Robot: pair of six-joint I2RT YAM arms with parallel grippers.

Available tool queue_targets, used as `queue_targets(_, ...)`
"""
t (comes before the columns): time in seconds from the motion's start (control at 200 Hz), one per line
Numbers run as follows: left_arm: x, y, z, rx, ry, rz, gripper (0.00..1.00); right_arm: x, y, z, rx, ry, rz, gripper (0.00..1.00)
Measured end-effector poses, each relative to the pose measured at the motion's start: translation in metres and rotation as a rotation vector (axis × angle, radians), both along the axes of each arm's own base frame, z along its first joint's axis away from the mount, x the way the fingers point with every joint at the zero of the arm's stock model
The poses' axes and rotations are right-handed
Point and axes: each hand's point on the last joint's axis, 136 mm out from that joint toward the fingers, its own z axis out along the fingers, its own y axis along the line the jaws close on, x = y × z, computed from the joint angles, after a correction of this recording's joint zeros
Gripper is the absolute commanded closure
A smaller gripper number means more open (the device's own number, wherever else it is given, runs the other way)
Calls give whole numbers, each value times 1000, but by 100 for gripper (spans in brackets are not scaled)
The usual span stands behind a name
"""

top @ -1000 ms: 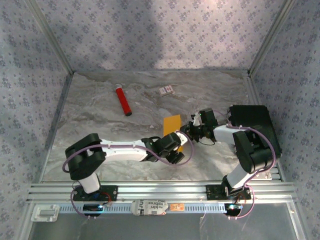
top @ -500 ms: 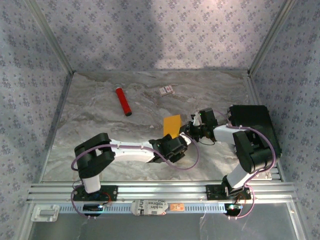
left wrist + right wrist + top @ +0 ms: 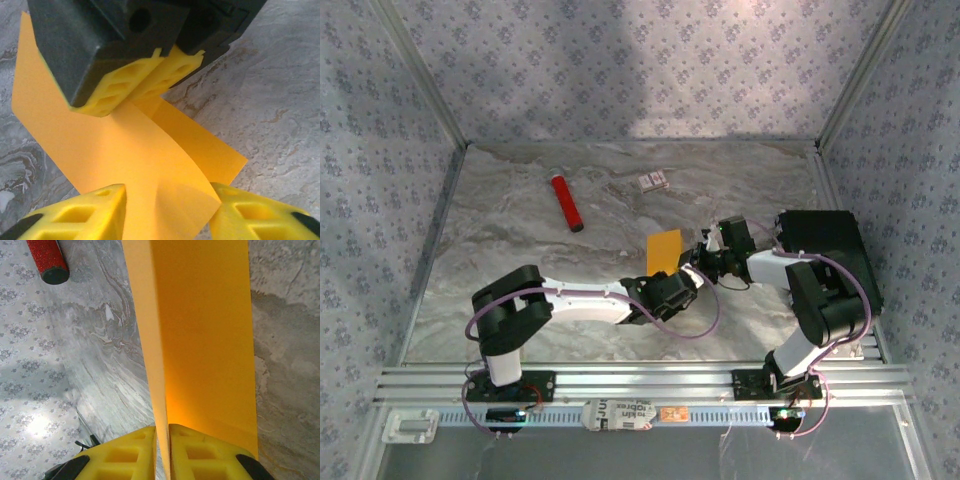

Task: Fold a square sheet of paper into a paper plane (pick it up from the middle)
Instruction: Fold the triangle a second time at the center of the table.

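Note:
The square sheet of paper (image 3: 663, 248) is orange-yellow and folded over, standing up off the marble table between the two grippers. My right gripper (image 3: 162, 430) is shut on its folded edge, and the sheet (image 3: 205, 340) stretches away from those fingers. The left wrist view has the same gripper (image 3: 150, 90) pinching the top of the sheet (image 3: 115, 145). My left gripper (image 3: 167, 192) is open, one yellow finger on each side of a curled lower corner, which touches the right finger (image 3: 250, 215). From above, the left gripper (image 3: 678, 283) sits just below the sheet, close to the right gripper (image 3: 698, 262).
A red cylindrical tube (image 3: 567, 202) lies at the back left and also shows beside the sheet (image 3: 47, 257). A small white card (image 3: 653, 181) lies near the back wall. A black box (image 3: 830, 240) stands behind the right arm. Patterned walls enclose the table.
My left arm has shifted slightly right, its gripper still close to the sheet, and its jaws have narrowed around the lower corner. The right gripper and the sheet have stayed put.

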Motion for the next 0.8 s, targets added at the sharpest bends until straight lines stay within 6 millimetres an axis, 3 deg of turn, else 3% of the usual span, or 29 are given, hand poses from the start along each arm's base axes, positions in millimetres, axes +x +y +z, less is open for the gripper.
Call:
queue_targets(0.385, 6, 2, 1, -61, 71, 29, 100, -1, -2, -1, -6, 7, -5, 83)
queue_targets(0.645, 13, 5, 8, -273, 320, 67, 100, 0, -30, 16, -94, -44, -92, 81)
queue_targets(0.799, 16, 10, 5, -379, 465, 96, 100, -10, -40, 23, -124, -70, -107, 84)
